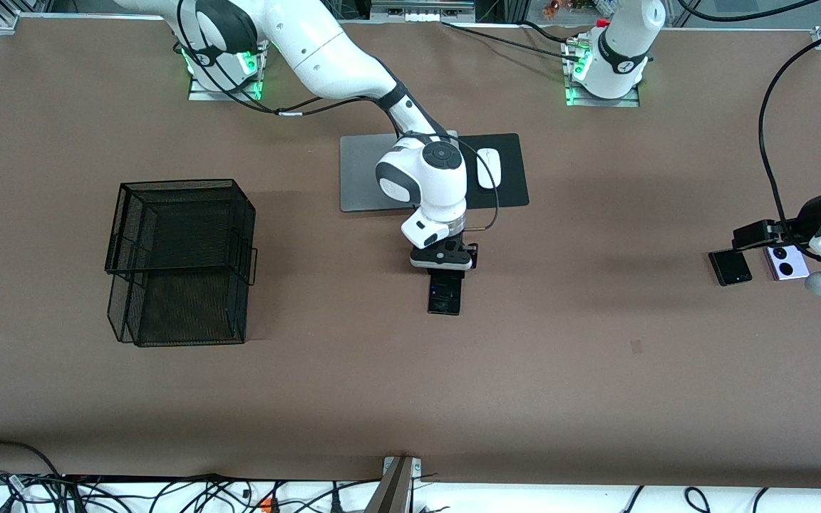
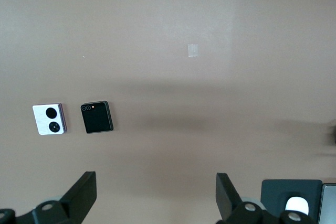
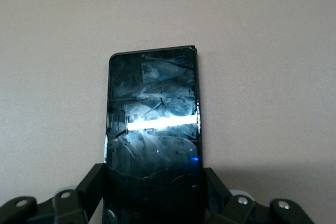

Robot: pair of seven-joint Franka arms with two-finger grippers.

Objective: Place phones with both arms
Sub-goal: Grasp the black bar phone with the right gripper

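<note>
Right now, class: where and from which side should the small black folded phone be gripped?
The black folded phone lies flat and square, apart from the lilac phone. Come straight down from above and pinch two opposite edges: probably the only graspable faces.

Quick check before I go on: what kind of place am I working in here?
Most likely a robotics lab bench set up as a mock office desk: a brown-covered table with a laptop and mouse, a black mesh tray, and loose cables along its edge.
</note>
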